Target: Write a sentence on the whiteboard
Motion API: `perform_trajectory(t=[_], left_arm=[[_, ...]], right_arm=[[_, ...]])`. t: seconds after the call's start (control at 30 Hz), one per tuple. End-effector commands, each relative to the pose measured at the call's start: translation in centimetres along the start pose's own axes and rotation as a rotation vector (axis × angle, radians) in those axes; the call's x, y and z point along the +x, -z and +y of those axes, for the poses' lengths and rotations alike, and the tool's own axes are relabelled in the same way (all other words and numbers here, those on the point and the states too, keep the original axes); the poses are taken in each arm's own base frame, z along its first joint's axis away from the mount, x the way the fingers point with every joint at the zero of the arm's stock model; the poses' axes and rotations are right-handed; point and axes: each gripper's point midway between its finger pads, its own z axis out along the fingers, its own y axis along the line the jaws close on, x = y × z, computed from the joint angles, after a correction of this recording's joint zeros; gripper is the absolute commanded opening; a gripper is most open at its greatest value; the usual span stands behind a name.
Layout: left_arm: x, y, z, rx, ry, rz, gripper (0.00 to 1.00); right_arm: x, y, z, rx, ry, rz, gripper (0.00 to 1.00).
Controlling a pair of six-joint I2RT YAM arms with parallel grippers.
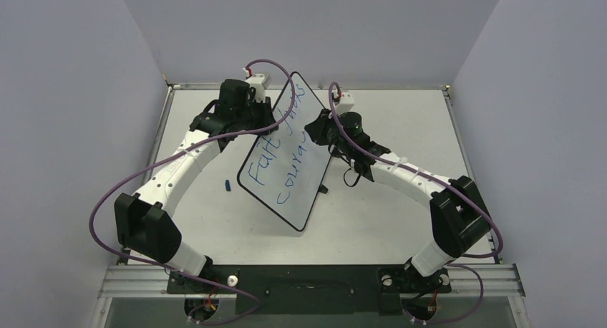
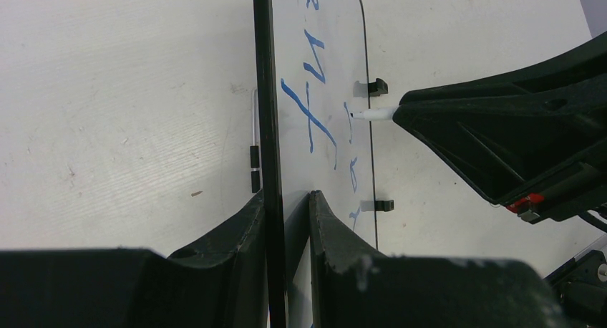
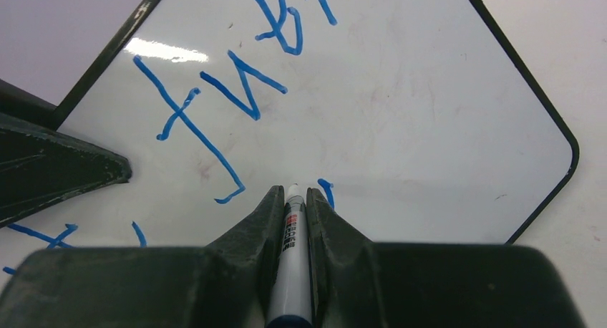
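Observation:
The whiteboard point(image 1: 297, 172) stands tilted on edge in mid-table, black-framed, with the blue sentence point(image 1: 275, 156) in two lines on it. My left gripper point(image 1: 266, 120) is shut on its upper left edge; in the left wrist view the fingers point(image 2: 326, 228) clamp the black frame point(image 2: 263, 92). My right gripper point(image 1: 318, 127) is shut on a white marker point(image 3: 292, 256), whose tip point(image 2: 361, 115) is at the board surface point(image 3: 401, 113) next to a short blue stroke point(image 3: 326, 192). Large blue letters point(image 3: 243, 92) show above the tip.
A small blue cap point(image 1: 227, 185) lies on the white table point(image 1: 401, 220) left of the board. Two black tabs point(image 2: 374, 88) sit on the board's far edge. Grey walls close in the table at left, right and back.

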Motion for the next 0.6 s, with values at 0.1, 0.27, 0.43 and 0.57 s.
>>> perform_trajectory(t=[0.1, 0.27, 0.43, 0.57], left_arm=[[-4.0, 1.73, 1.04, -0.068, -0.116, -0.142, 0.0], [-3.95, 1.71, 1.05, -0.068, -0.116, -0.14, 0.0], [-3.94, 1.69, 1.05, -0.068, -0.116, -0.139, 0.0], [-3.9, 1.66, 1.08, -0.069, -0.115, -0.138, 0.0]], right_arm=[[-1.41, -1.0, -0.37, 0.001, 0.002, -0.034, 0.0], [-1.17, -1.13, -0.65, 0.006, 0.0, -0.03, 0.0], [-1.1, -1.17, -0.44, -0.004, -0.002, -0.027, 0.0], [-1.1, -1.05, -0.07, -0.02, -0.005, -0.028, 0.0]])
